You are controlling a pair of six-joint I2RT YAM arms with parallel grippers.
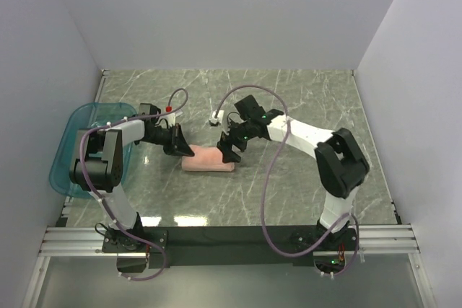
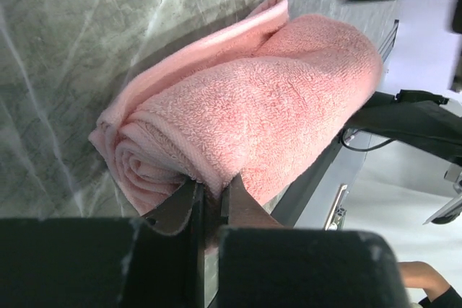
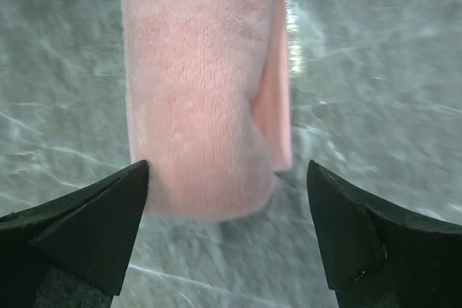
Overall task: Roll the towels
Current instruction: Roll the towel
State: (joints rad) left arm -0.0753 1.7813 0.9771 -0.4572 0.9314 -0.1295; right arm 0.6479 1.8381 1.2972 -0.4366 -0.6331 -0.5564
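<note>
The salmon-pink towel (image 1: pixel 208 161) lies rolled into a short log on the marble table, its long axis running left to right. The spiral end (image 2: pixel 137 164) of the roll faces my left wrist camera. My left gripper (image 1: pixel 184 151) is at the roll's left end, shut on a fold of the towel's outer layer (image 2: pixel 209 196). At the roll's right end my right gripper (image 1: pixel 229 151) stands wide open. In the right wrist view the towel (image 3: pixel 195 91) ends just beyond the gripper (image 3: pixel 227 171), whose black fingertips (image 3: pixel 133 178) do not touch it. A loose flap (image 3: pixel 278 106) lies along the roll's side.
A teal translucent tray (image 1: pixel 72 149) sits at the table's left edge beside the left arm. The small white piece behind the towel is part of my right arm. White walls enclose the table on three sides.
</note>
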